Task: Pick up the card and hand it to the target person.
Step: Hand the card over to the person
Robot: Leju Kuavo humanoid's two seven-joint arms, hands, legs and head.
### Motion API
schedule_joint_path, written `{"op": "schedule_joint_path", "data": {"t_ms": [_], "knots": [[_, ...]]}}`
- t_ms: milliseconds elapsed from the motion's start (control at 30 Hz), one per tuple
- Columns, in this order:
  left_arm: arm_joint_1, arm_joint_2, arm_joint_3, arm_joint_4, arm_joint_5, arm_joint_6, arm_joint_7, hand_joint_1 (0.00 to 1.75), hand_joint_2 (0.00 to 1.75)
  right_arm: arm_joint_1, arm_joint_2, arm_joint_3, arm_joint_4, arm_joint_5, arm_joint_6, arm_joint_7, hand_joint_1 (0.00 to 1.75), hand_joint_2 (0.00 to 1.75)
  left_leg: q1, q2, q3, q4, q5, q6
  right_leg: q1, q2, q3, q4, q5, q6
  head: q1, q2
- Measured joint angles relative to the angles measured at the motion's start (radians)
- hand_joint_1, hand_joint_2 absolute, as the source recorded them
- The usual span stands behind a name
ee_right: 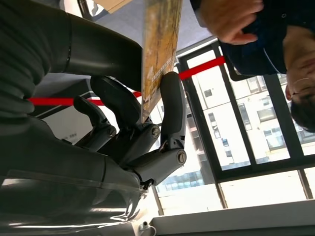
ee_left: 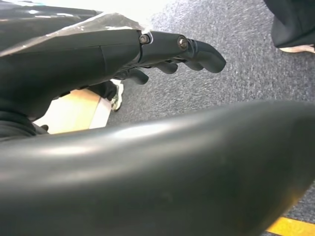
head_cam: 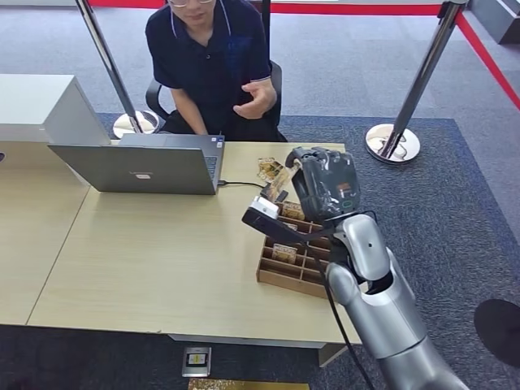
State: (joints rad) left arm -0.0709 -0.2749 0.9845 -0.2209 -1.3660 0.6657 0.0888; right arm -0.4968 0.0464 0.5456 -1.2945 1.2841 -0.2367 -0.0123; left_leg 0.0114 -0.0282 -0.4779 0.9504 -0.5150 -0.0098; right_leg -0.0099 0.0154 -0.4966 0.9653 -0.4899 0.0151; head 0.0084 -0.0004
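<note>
Now wooden tray (head_cam: 270, 275) holds cards; right hand (head_cam: 306, 183) grips card (head_cam: 277, 185).

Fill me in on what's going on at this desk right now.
The robot's right hand holds a card pinched between its fingers, lifted above the wooden compartment tray on the table. A seated person behind the laptop has one hand raised, palm open, toward the card, but has not taken it yet. The left hand hangs low over the carpet, holding nothing.
</note>
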Motion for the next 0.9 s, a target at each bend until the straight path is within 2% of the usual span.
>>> {"op": "schedule_joint_path", "data": {"t_ms": [233, 400, 500, 900], "knots": [[-0.003, 0.003, -0.015, 0.000, -0.011, -0.003, -0.011, 0.00, 0.00, -0.087, 0.083, 0.034, 0.176, -0.034, 0.022, 0.011, 1.64, 1.75, 0.000, 0.000, -0.001, 0.000, 0.000, 0.000, 0.000, 0.000, -0.001, 0.001, 0.000, 0.000, 0.000, 0.000], [-0.004, 0.004, -0.020, 0.000, -0.018, -0.004, -0.003, 0.00, 0.00, -0.128, 0.131, 0.042, 0.296, -0.042, 0.020, 0.022, 1.53, 1.75, 0.000, 0.000, -0.001, 0.000, 0.000, 0.000, 0.000, 0.000, -0.001, 0.001, 0.000, 0.000, 0.000, 0.000], [-0.004, 0.005, -0.021, 0.000, -0.023, -0.006, 0.008, 0.00, 0.00, -0.144, 0.152, 0.046, 0.363, -0.046, 0.018, 0.023, 1.53, 1.75, 0.000, 0.000, -0.001, 0.000, 0.000, 0.000, 0.000, 0.000, -0.001, 0.000, 0.000, 0.000, 0.000, 0.000], [-0.004, 0.009, -0.029, 0.000, -0.031, -0.017, 0.005, 0.00, 0.00, -0.154, 0.173, 0.048, 0.496, 0.006, -0.048, 0.085, 1.56, 1.75, 0.000, 0.000, -0.002, 0.000, 0.000, 0.000, 0.000, 0.000, -0.002, 0.000, 0.000, 0.000, 0.000, 0.000]]}}
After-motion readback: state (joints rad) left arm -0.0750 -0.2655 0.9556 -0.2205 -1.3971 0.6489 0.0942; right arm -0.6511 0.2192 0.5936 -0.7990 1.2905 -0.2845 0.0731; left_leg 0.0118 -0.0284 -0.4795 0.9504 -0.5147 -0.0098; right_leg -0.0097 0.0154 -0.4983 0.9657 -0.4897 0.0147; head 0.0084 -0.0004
